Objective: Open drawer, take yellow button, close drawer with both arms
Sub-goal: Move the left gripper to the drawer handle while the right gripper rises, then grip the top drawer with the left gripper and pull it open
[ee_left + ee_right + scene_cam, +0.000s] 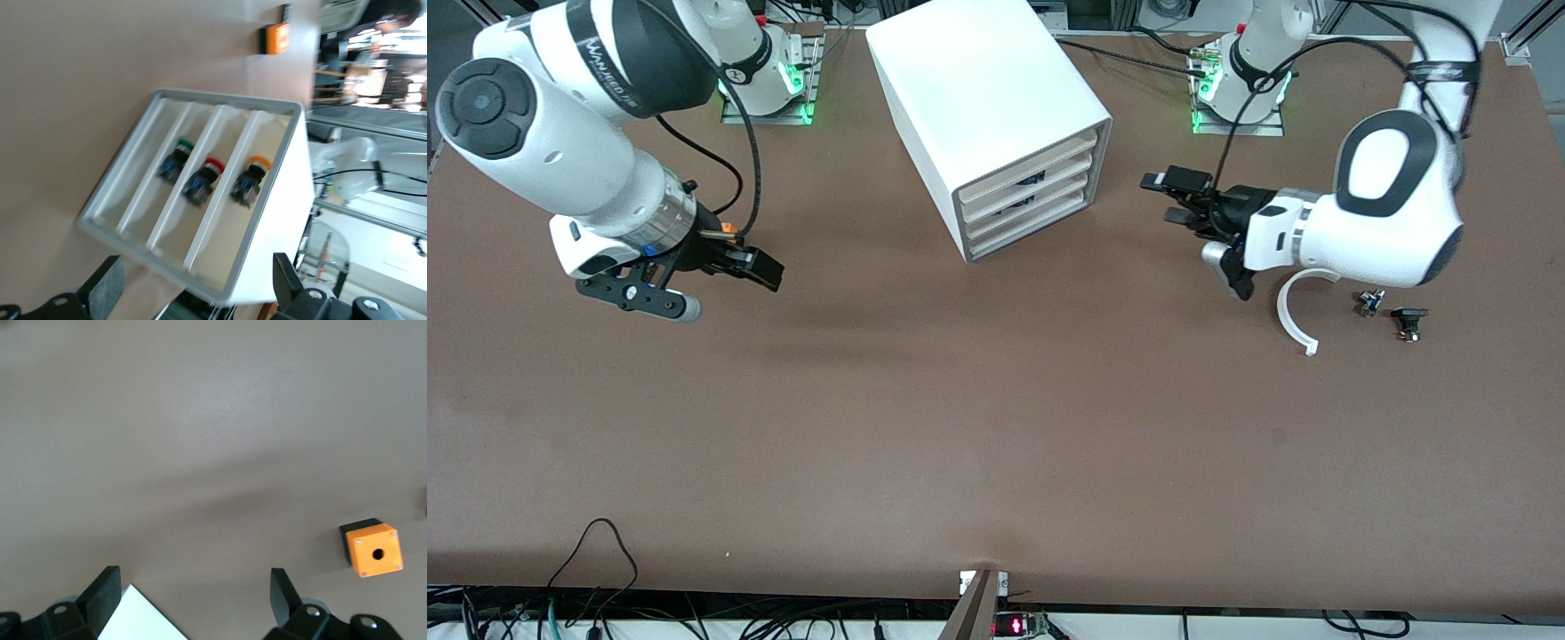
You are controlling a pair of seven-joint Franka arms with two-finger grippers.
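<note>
Brown tabletop (996, 427) fills most of what we see, and a white cabinet (987, 107) stands on it between the two arm bases. Its four cream drawers are all pushed in. The drawer (1028, 169) we care about is the highest one, and it is shut. In the left wrist view we can look over the low fronts. The button (250, 179) with the orange-yellow cap lies inside this highest drawer. A red button (203, 181) lies in the second drawer down and a green button (176, 160) in the third.

The left gripper (1172, 197) hangs over the table in front of the drawers, apart from them, with its jaws spread and nothing between them. The right gripper (758, 267) hangs over the table toward the right arm's end, also with its jaws spread and holding nothing. An orange cube (377, 550) sits on the table near it.

Toward the left arm's end lie a white curved piece (1294, 311) and two small black parts (1369, 302).
</note>
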